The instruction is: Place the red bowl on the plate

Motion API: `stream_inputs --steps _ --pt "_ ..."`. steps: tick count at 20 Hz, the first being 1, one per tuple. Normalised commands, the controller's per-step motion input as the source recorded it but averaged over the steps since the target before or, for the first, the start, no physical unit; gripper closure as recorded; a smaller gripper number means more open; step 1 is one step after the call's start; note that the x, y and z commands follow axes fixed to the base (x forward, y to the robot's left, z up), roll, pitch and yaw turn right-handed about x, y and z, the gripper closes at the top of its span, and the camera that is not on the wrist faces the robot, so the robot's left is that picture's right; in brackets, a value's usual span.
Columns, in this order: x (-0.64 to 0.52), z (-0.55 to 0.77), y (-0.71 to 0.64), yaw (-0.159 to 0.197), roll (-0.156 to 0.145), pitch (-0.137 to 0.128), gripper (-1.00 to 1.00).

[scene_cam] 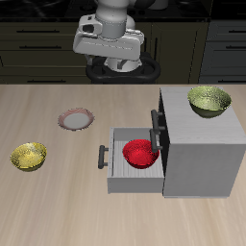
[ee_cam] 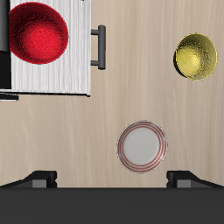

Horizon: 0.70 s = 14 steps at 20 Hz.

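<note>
The red bowl [scene_cam: 140,153] sits inside the pulled-out drawer [scene_cam: 119,173] of a grey cabinet; it also shows in the wrist view [ee_cam: 38,35]. The plate [scene_cam: 76,118], pale grey-white with a pinkish-brown rim, lies flat on the table beside the drawer, farther back; it also shows in the wrist view [ee_cam: 141,145]. My gripper [scene_cam: 113,67] hangs high above the table's back, apart from both things. In the wrist view my gripper [ee_cam: 112,179] has its dark fingertips [ee_cam: 39,178] far apart, open and empty.
The grey cabinet [scene_cam: 204,149] stands beside the drawer, with a yellow-green bowl [scene_cam: 209,101] on its top. A second yellow-green bowl [scene_cam: 29,157] sits on the table nearer the front edge, also in the wrist view [ee_cam: 196,56]. The drawer handle [scene_cam: 103,157] sticks out.
</note>
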Motion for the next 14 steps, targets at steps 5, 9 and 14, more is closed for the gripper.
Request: stream_inputs --steps 5,9,14 --pt "0.28 -0.03 -0.16 0.007 -0.018 0.014 -1.00" --pt "0.31 -0.05 -0.11 0.024 -0.007 0.000 -1.00" --pt "0.32 -0.04 -0.01 0.015 -0.005 0.008 -1.00"
